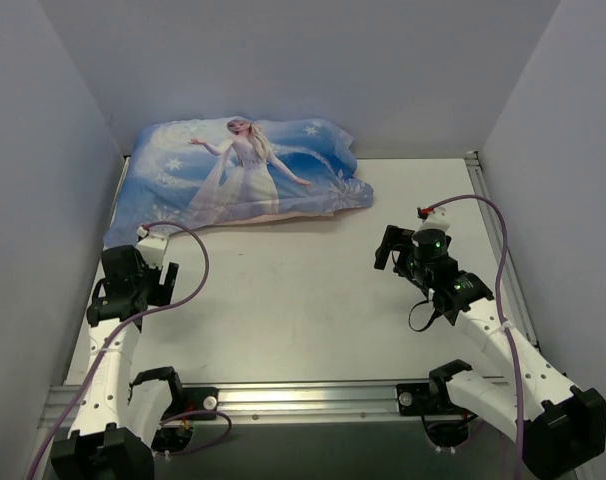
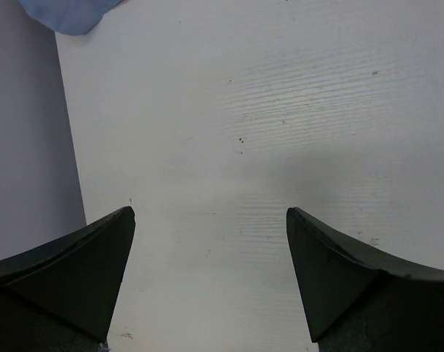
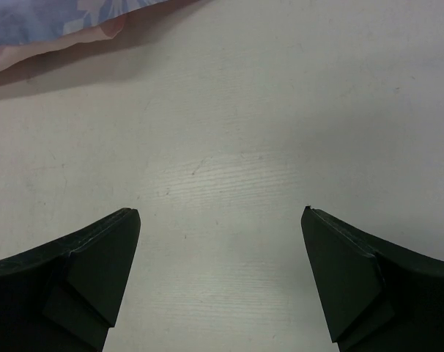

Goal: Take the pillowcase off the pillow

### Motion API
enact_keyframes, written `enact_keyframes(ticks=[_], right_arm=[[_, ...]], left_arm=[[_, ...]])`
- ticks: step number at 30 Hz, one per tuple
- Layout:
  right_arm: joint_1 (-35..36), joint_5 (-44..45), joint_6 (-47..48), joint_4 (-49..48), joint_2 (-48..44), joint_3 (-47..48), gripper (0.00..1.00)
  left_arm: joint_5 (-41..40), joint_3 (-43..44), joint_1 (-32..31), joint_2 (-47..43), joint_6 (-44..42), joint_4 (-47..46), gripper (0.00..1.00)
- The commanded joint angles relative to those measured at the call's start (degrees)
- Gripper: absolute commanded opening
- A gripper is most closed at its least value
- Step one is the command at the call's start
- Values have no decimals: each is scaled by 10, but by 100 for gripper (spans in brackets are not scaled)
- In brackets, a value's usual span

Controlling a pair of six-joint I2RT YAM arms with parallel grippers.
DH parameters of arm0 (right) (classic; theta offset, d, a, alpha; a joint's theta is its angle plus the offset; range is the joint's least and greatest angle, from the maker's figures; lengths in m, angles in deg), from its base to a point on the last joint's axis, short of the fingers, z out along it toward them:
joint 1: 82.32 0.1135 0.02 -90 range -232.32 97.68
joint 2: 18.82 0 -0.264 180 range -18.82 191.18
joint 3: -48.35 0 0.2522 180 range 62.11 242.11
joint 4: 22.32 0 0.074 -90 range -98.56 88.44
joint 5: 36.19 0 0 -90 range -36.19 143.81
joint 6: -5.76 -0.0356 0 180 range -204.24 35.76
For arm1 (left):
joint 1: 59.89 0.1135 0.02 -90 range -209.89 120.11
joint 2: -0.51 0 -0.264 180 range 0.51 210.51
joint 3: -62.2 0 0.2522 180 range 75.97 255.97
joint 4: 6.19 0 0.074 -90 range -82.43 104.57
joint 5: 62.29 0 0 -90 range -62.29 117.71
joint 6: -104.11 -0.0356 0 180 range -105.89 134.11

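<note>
Left end effector [image 2: 211, 213]: fingers spread wide, nothing between them, only bare worktop [image 1: 313, 300] below. It sits near the left wall, just short of the near-left corner of the pillowcase [image 1: 243, 170]; a blue fold of that corner shows at the top edge of the left wrist view.

Right end effector [image 3: 220, 211]: released too, jaws wide and empty. It is over open worktop, near the cover's right end but clear of it. A blue and pale pink hem crosses the top-left of its view.

Pillowcase lies at the far side against the back wall, printed side up, plump. The pillow itself is not visible, presumably inside the cover. Which end is open, I cannot tell.

Task looks unstarted.

Risks, as judged:
- A deep pinch could catch cover and stuffing together, so the whole bundle drags.
- Pulling with one arm and no anchor slides it along the slick worktop.
- Grabbing the closed end gains nothing.
- The back wall crowds any approach from behind.
</note>
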Motion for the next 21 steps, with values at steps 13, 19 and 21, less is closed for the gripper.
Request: enact_keyframes(ticks=[13, 19, 21], right_arm=[[-2, -51, 27, -56, 33, 38, 100], [-2, -132, 80, -88, 230, 213, 99], [-2, -139, 86, -87, 317, 267, 99]], left_arm=[[7, 15, 0, 19, -46, 16, 94], [-83, 153, 11, 219, -57, -64, 94], [-88, 206, 13, 272, -64, -120, 94]])
